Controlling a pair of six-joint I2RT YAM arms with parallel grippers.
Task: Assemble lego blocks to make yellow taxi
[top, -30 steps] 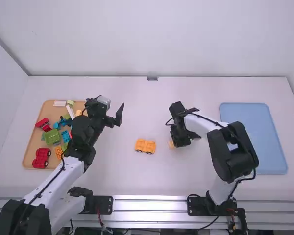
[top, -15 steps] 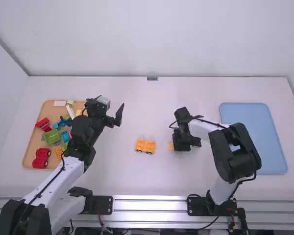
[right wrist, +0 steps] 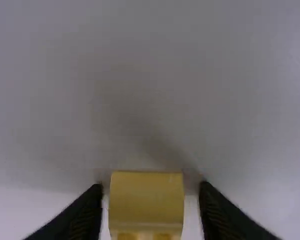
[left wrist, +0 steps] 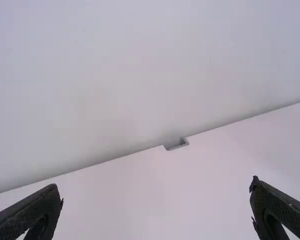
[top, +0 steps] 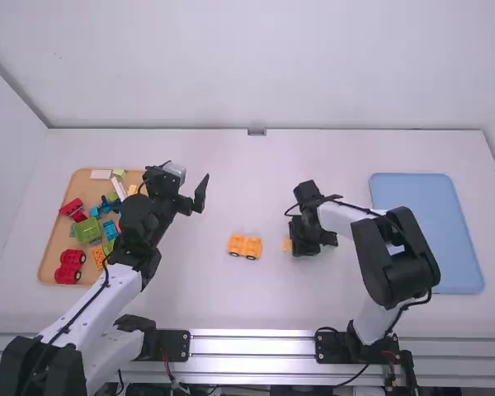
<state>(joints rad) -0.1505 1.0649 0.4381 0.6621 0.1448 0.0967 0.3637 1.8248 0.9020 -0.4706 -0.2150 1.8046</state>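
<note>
The right gripper (top: pixel 294 245) is low over the mid-table at a small yellow block (top: pixel 287 246). In the right wrist view the yellow block (right wrist: pixel 146 202) stands between the fingers of the right gripper (right wrist: pixel 150 192), which is open with a narrow gap on each side. To the block's left lies a yellow-orange wheeled piece (top: pixel 245 247). Beside the tray, the left gripper (top: pixel 184 190) is raised above the table's left part; in its wrist view the left gripper (left wrist: pixel 156 192) is wide open and holds nothing.
An orange tray (top: pixel 48 266) at the left carries several red, green, blue and yellow pieces, partly behind the left arm. The flat blue tray (top: pixel 429 239) lies at the right. A wall (top: pixel 264 66) rises behind the table.
Over the last second my right gripper has come down a little and turned slightly, around the small block. The left arm has kept still.
</note>
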